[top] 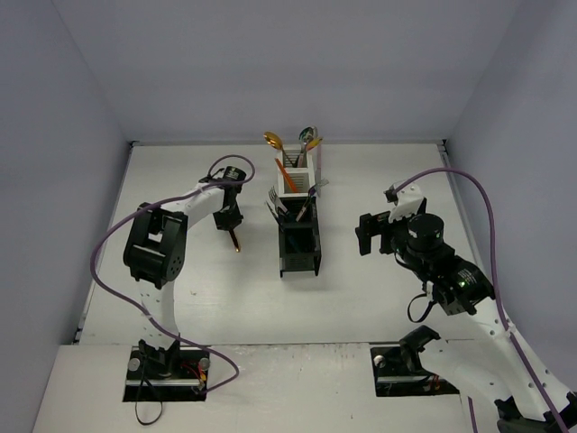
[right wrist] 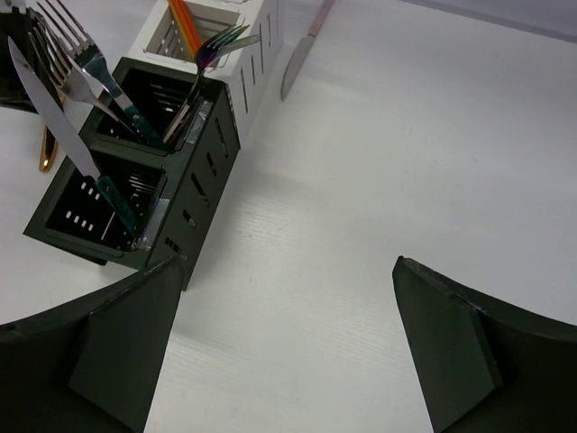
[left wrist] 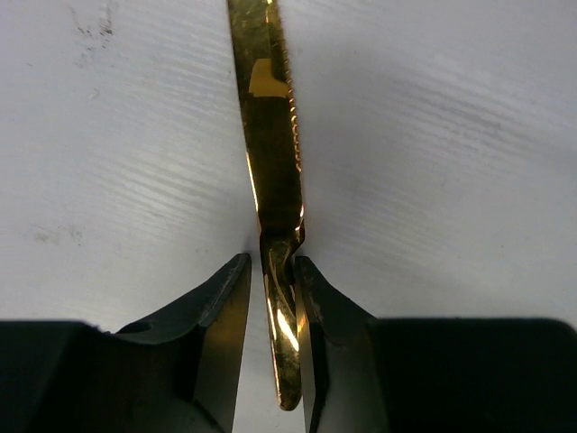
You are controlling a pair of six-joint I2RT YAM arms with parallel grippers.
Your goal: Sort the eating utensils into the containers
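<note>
One gold knife (left wrist: 274, 171) as the piece in play, apparently flat on the table (top: 198, 289), left of the row of bins (top: 298, 216) and well apart from it; long axis straight out from the left gripper (left wrist: 270, 271), handle end between the fingers, serrated blade pointing away in the wrist view; from above, handle end pointing toward the near side of the table, tilted slightly toward the bins.

Left gripper narrowly open: one finger (left wrist: 317, 311) seemingly touching the handle, a thin sliver of table showing between the handle and the other finger; not clearly clamped, so probably a grasp in the making; no telling from these views whether the knife is off the surface at all.

Right gripper (right wrist: 284, 298) spread wide, holding and touching nothing, hovering to the right of the bins and well clear of them; far from the gold knife, with the bins between; plainly a job for the left arm.

Bins already stocked: forks and a silver knife upright in the black ones, orange and gold pieces in the white ones; beside the white bins on the right, a pink-handled knife (right wrist: 298, 54) unsorted, nearer the right arm.

Likely next: closing the last gap, lifting, then carrying rightward to a bin.
</note>
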